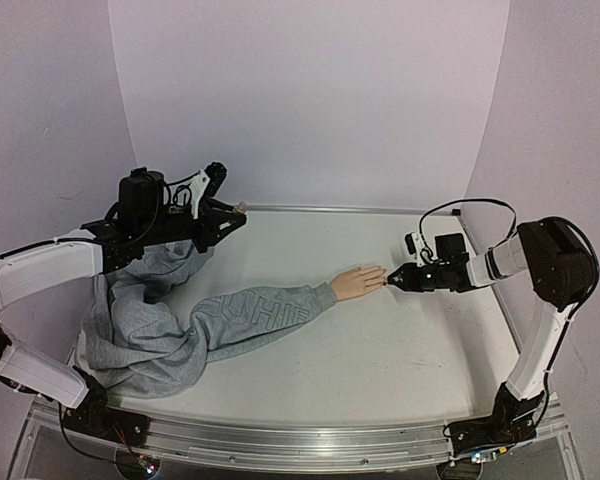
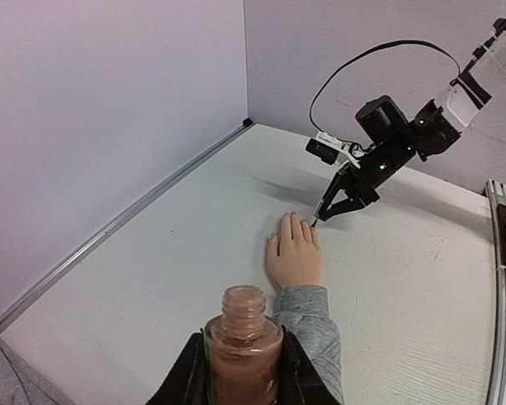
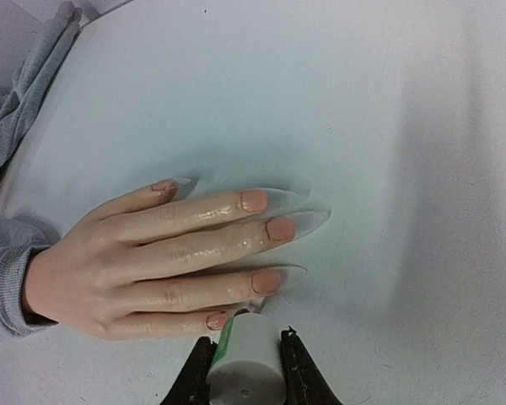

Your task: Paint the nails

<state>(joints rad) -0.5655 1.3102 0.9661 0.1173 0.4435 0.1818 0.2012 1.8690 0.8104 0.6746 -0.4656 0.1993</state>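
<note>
A peach mannequin hand (image 1: 357, 282) ends a grey sweatshirt sleeve (image 1: 265, 312) on the white table; it also shows in the left wrist view (image 2: 295, 257) and the right wrist view (image 3: 143, 257). Its nails (image 3: 266, 228) carry long clear tips. My right gripper (image 1: 398, 279) is shut on a white brush cap (image 3: 246, 363), whose brush end touches the little finger's nail (image 3: 217, 321). My left gripper (image 1: 225, 213) is shut on an open bottle of brownish-pink polish (image 2: 243, 344), held up at the back left, away from the hand.
The rest of the grey sweatshirt (image 1: 140, 330) lies bunched at the table's left under the left arm. Lilac walls close the back and sides. A metal rail (image 1: 280, 440) runs along the near edge.
</note>
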